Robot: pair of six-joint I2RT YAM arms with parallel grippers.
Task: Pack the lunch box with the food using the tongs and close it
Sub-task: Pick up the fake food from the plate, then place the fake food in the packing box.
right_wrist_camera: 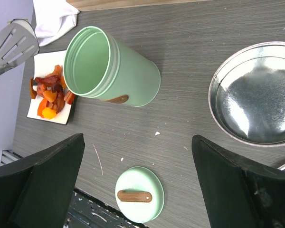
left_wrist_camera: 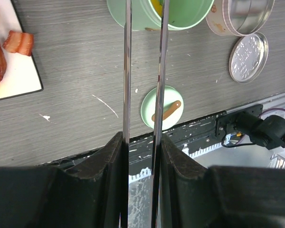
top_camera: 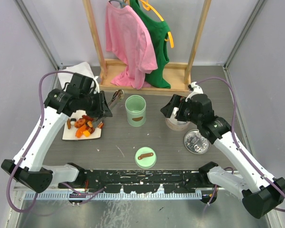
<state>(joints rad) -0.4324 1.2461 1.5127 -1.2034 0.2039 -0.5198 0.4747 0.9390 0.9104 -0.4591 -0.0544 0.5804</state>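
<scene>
**On the left plate, food [top_camera: 84, 126] waits under the tongs [left_wrist_camera: 127, 71]**

At the desk's [top_camera: 118, 142] left side the pieces lie heaped on a white plate [top_camera: 70, 135]. Over it the left pincer [left_wrist_camera: 141, 137] pinches both slim tong arms, probably to carry a piece held in the tips to the green can and let it go there. The green can [top_camera: 135, 111] stands open just right of the plate, ready for filling, with its lid [top_camera: 145, 157] lying nearer. The right pincer [right_wrist_camera: 137, 140] hangs spread wide and empty by the round tin [right_wrist_camera: 251, 95].
</scene>
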